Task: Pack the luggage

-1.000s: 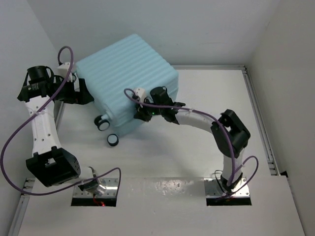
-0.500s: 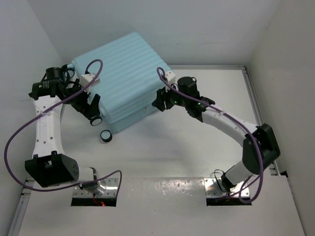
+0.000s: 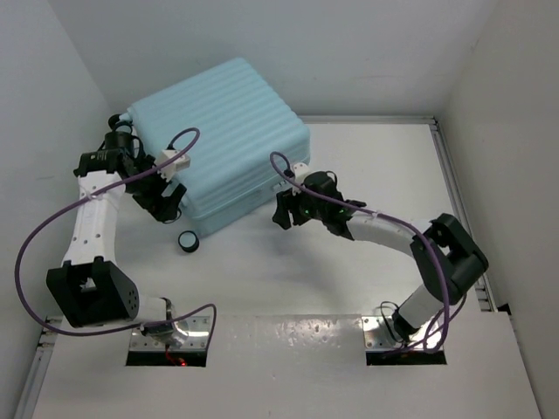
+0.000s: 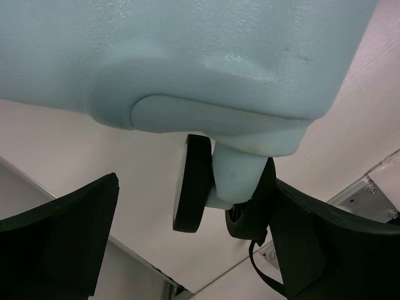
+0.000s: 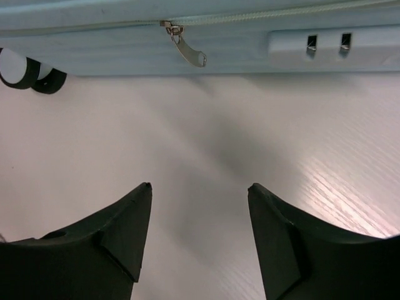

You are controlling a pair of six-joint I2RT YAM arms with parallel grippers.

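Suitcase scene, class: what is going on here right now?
Two robot arms work at a closed pale blue suitcase lying on the table. The left end effector is open, straddling a corner wheel. The right end effector, open and empty, faces the zip side, short of the zipper pull.

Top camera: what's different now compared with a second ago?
The right claw opened and backed away from the suitcase's near side. The left claw, open all along, slid down the suitcase's left side toward the robot's base and now straddles a corner wheel. The suitcase shifted slightly left; it stays shut.
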